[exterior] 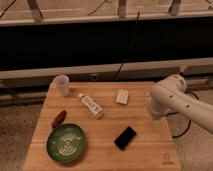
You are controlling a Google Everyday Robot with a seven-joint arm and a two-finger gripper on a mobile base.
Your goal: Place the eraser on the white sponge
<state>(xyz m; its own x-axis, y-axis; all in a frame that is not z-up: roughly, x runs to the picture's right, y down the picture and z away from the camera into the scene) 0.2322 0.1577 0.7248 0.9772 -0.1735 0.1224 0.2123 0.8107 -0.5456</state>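
The eraser [125, 137], a flat black block, lies on the wooden table [145, 155] right of centre, toward the front. The white sponge [122, 96], a small cream block, rests further back near the table's middle. My white arm [175, 100] comes in from the right, over the table's right edge. My gripper [156, 121] hangs down from it, open and holding nothing. It is to the right of the eraser and a little further back, and to the front right of the sponge.
A white bottle [91, 105] lies on its side left of the sponge. A translucent cup [61, 84] stands at the back left. A reddish-brown object [59, 118] and a green bowl [66, 142] are at the front left. Dark cables run behind the table.
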